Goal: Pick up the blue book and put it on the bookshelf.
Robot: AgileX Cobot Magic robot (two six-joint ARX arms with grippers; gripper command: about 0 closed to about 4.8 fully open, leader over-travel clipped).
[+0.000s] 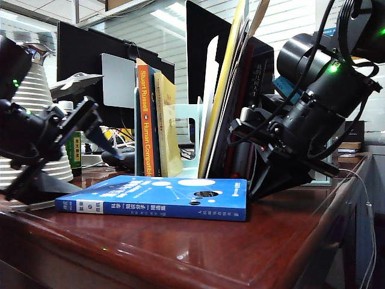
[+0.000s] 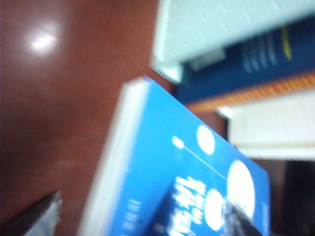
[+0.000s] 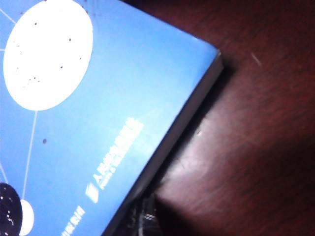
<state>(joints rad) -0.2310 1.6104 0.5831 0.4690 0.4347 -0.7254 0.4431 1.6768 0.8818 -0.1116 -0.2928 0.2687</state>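
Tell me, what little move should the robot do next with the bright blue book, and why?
Probably lower the open left gripper around the near end of the bright blue paperback book. It lies flat on the dark wooden table, unheld, and the shut right gripper sits low at its other edge.

Bright blue book [image 1: 162,198] with white circles and a black dot, on glossy red-brown table [image 1: 198,253]

Glossy dark wooden desk [image 1: 198,253] — ceiling lights [image 1: 174,15] overhead — monitor [image 1: 84,54] behind.
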